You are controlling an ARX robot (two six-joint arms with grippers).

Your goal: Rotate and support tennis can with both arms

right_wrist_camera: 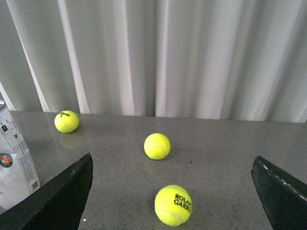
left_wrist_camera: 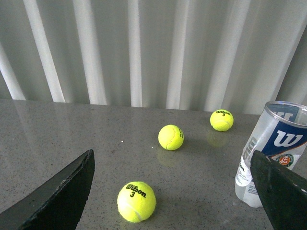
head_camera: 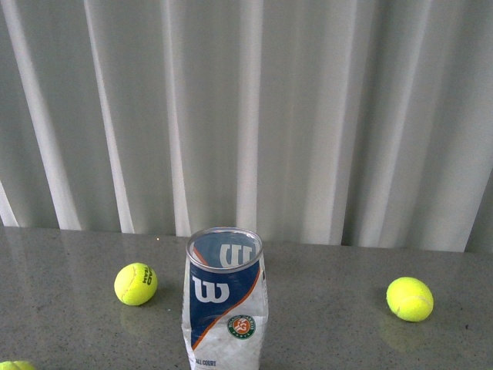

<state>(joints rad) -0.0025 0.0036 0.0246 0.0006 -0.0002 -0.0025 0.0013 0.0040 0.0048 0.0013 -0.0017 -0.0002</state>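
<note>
1. Nearest you, the tennis can [head_camera: 225,301] stands upright and open-topped at the front middle of the grey surface [head_camera: 323,324], with nothing gripping it.
2. You've got both end effectors spread wide: left end effector [left_wrist_camera: 172,191] has the can just beside one finger, and right end effector [right_wrist_camera: 172,191] has it off to the side.
3. Expect a light, empty, thin clear tube, likely slick and squeezable; take it mid-label from opposite sides, gently.
4. Further back, tennis balls [head_camera: 135,284] lie scattered, then the curtain [head_camera: 246,108].
</note>
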